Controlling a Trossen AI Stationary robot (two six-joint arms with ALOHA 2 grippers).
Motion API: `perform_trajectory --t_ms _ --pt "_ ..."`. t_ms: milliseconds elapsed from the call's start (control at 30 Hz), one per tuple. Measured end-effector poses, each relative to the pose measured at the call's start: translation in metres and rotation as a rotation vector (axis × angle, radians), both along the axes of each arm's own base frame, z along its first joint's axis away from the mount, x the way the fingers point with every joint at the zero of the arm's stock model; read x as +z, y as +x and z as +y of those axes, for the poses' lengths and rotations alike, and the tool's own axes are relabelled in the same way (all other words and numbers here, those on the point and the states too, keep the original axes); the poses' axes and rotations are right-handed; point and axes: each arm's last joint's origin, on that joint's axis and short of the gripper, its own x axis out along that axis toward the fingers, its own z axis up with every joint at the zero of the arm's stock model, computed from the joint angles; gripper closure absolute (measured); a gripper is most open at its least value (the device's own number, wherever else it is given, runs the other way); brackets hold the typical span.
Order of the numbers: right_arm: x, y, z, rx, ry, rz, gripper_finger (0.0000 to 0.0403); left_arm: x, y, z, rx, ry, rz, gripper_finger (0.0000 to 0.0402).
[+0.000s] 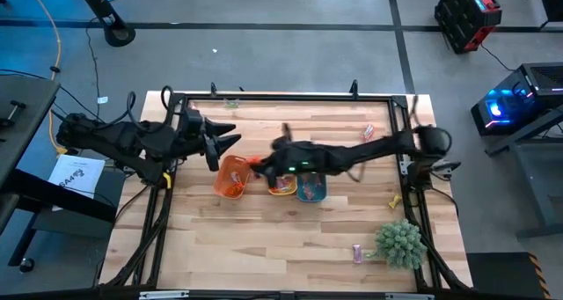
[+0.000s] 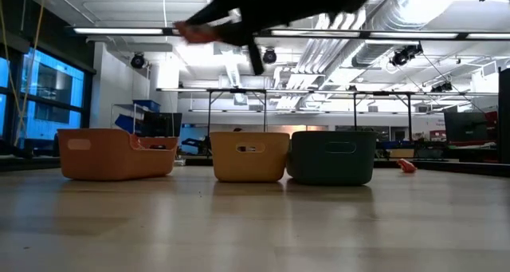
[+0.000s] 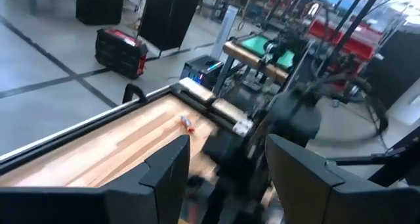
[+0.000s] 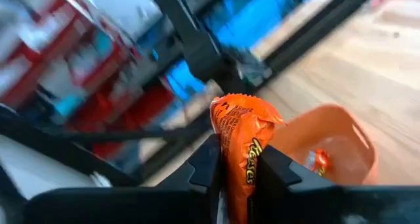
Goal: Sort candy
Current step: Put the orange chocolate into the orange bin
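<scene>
My right gripper is shut on an orange wrapped candy. It hangs in the air beside the orange tray, reaching in from the table's right; the low view shows it high above the trays. The orange tray holds a few candies. A yellow tray and a teal tray stand to its right. My left gripper waits open and holds nothing, above the table's left part, its fingers pointing at the right arm. My right gripper pinches the orange candy's wrapper between its two fingers. The wrapper's crimped end sticks out past the fingertips. The fingers reach nearly level from the table's right side. The candy is lifted clear, above the table beside the orange tray.
Loose candies lie on the wood: a pink-red one at the far right, a yellow one and a pink one nearer the front. A spiky green plant ball sits at the near right. A black frame borders the table.
</scene>
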Motion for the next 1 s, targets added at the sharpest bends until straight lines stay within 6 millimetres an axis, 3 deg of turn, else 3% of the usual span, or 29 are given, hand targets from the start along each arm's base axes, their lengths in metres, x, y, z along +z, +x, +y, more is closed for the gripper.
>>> perform_trajectory --t_ms 233,467,633,767,1000 --pt "-0.009 0.056 -0.014 0.118 -0.065 0.203 0.0337 0.016 -0.003 -0.004 -0.037 0.040 -0.125 0.0208" --pt "-0.008 0.076 -0.024 0.122 -0.066 0.171 0.0261 0.037 -0.025 -0.009 -0.105 0.056 -0.266 0.0208" --pt "-0.011 0.075 -0.024 0.115 -0.071 0.203 0.0196 0.044 -0.041 -0.010 -0.135 0.050 -0.312 0.0208" --pt "0.002 0.065 -0.025 0.158 -0.125 0.246 0.0176 0.045 -0.047 -0.012 -0.160 0.072 -0.310 0.0208" --pt "0.048 0.009 -0.045 0.023 -0.340 0.550 0.0178 0.038 -0.050 -0.014 -0.189 0.132 -0.223 0.0208"
